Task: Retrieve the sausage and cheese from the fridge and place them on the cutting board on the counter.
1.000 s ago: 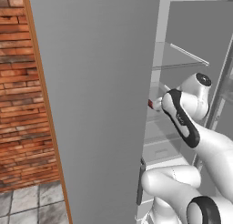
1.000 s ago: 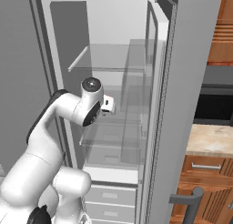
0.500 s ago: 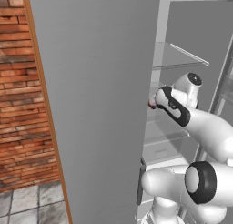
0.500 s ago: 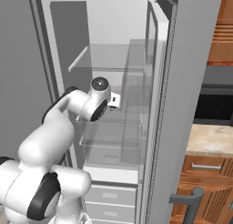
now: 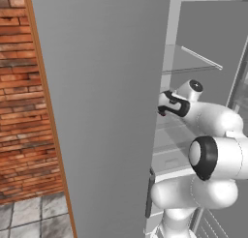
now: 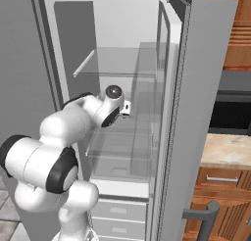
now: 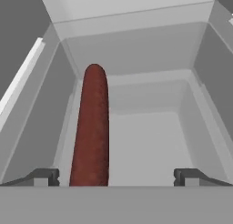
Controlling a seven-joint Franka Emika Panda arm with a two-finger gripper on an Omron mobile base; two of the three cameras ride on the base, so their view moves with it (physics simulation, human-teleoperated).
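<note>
The gripper [image 7: 116,176] stands spread wide, its dark fingertips [image 7: 44,176] clear of the sausage [image 7: 92,127], a smooth, round-ended reddish-brown link lying between them nearer the left tip, inside the fridge [image 6: 147,63] with its plain white walls.

So we're looking into the open fridge [image 6: 122,19], white inside with clear shelves [image 6: 115,61] stacked one above another. In our hand view there's a white shelf floor [image 7: 145,145] with pale walls boxing it in on both sides and at the back. Lying on a clear shelf above it is the sausage [image 7: 92,127], a long dark reddish-brown link stretched lengthwise toward the back wall, over the left part of that floor. We see white drawers [image 6: 117,213] at the bottom of the fridge too.
</note>
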